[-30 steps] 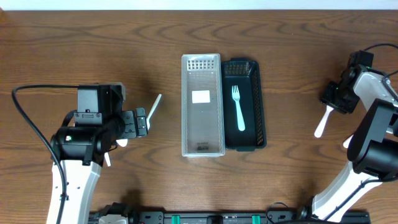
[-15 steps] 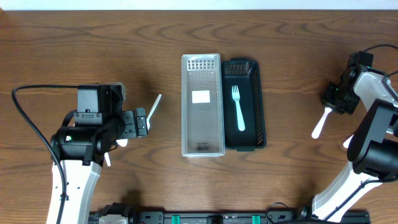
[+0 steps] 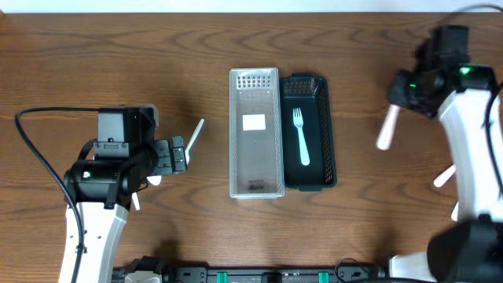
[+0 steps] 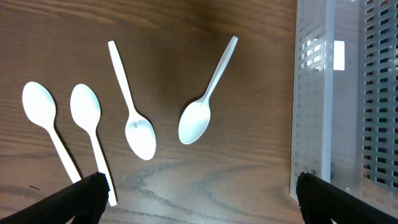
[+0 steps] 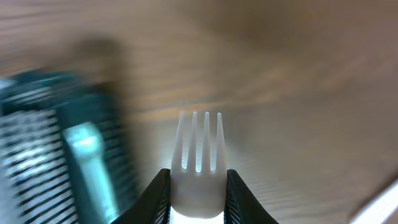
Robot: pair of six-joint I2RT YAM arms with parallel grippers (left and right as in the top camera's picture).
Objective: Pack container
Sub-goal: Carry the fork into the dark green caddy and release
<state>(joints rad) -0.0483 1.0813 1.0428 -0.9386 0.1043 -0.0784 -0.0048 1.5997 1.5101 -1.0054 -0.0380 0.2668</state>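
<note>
A clear slotted container point(image 3: 255, 132) and a dark green slotted container point(image 3: 321, 134) lie side by side at the table's middle. One white fork point(image 3: 301, 137) lies in the green one. My right gripper point(image 3: 406, 96) is shut on a second white fork point(image 5: 198, 168), held above the table right of the containers; its handle point(image 3: 386, 128) hangs down. My left gripper point(image 4: 198, 196) is open and empty above several white spoons point(image 4: 140, 127) left of the clear container point(image 4: 323, 93).
More white utensils point(image 3: 444, 177) lie at the right, near my right arm. Several spoons show beside the left arm. The green container point(image 5: 62, 155) appears blurred at the left in the right wrist view.
My right gripper has lifted the fork off the table and moved it left and toward the far side, closer to the containers. The left arm has not moved.
</note>
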